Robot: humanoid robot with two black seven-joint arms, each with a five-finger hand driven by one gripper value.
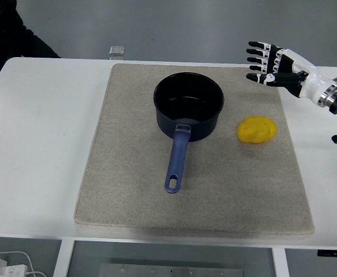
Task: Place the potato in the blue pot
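One arm in view, the right. Largest first: white table [41, 144], grey mat [128, 202] covering most of it, blue pot [188, 109] upright mid-mat, handle [177, 161] pointing to the near edge, nothing inside. Right hand [272, 66] hovers above the mat's far right corner, fingers spread flat, holding nothing. Potato [256, 128] lies on the mat just right of the pot, apart from it, nearer than the hand. Small clear object [117, 51] at the far edge; person's dark sleeve [7, 34] top left. Risk: the rounded potato could roll or squirt out under an off-centre pinch, or a low carry could clip the rim.
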